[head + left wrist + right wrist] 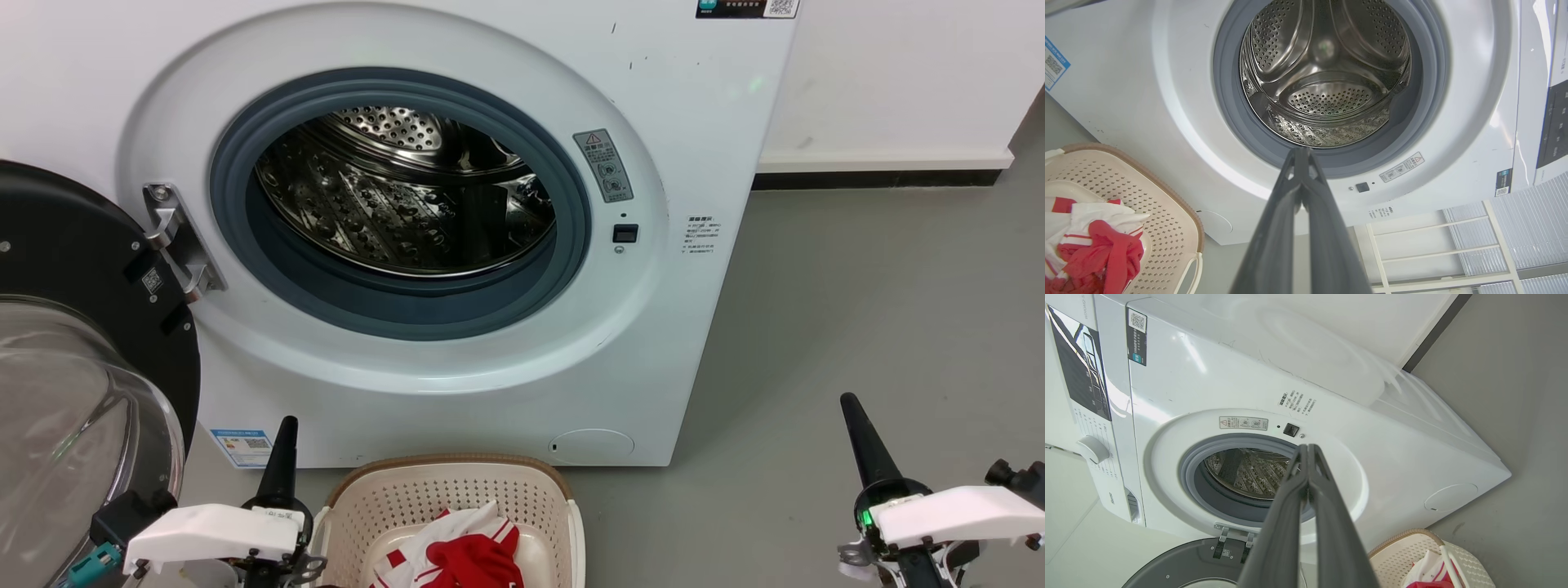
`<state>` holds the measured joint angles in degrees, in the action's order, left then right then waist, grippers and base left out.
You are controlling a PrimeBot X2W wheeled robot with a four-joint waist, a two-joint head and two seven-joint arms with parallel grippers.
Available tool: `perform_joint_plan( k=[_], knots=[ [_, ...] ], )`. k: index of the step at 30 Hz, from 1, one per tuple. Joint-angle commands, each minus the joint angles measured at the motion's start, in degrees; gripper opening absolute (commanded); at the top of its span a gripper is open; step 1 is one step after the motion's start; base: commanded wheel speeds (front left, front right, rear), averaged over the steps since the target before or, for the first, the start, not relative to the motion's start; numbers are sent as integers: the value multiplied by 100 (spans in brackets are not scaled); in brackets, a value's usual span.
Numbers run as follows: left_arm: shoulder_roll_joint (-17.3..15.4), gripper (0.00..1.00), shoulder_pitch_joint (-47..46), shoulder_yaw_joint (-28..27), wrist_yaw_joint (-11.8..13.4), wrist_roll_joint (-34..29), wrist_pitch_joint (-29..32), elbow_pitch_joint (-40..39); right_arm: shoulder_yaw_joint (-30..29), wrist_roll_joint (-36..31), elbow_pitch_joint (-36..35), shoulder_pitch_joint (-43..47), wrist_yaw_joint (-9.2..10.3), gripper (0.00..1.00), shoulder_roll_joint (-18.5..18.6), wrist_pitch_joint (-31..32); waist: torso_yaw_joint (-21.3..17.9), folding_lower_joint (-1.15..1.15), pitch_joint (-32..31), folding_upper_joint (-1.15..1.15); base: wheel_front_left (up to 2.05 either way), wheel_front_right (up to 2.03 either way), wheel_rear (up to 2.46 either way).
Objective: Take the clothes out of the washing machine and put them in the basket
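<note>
Before the washing machine, door open: red-and-white clothes heaped in basket on floor. Both pressed together: left claw just beside basket, right claw well apart.

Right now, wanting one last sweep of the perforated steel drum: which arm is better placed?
Left, probably: its end effector points straight into the perforated steel drum; the right end effector sits beyond the white washing machine's side.

Smooth grey floor, white wall with black baseboard, white open-framed rack.
</note>
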<state>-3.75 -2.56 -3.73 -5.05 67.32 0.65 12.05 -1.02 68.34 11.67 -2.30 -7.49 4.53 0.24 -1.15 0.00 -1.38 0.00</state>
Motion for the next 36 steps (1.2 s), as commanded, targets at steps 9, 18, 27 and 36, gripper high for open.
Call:
perform_joint_plan(
  k=[9,18,27,36],
  knots=[
    [9,0,-189,-80,-75,583,136,19,-78,613,32,-191,-1,0,31,113,21,0,28,0,0,0,0],
    [31,0,-237,-133,-119,1045,252,66,-141,1088,77,-251,-1,0,22,191,40,0,54,0,0,0,0],
    [46,0,-290,-172,-156,1430,342,105,-195,1479,115,-298,-1,0,13,270,58,0,78,0,0,0,0],
    [65,0,-326,-216,-201,1834,441,145,-255,1890,160,-333,0,0,1,346,77,0,105,0,0,0,0]
  ],
)
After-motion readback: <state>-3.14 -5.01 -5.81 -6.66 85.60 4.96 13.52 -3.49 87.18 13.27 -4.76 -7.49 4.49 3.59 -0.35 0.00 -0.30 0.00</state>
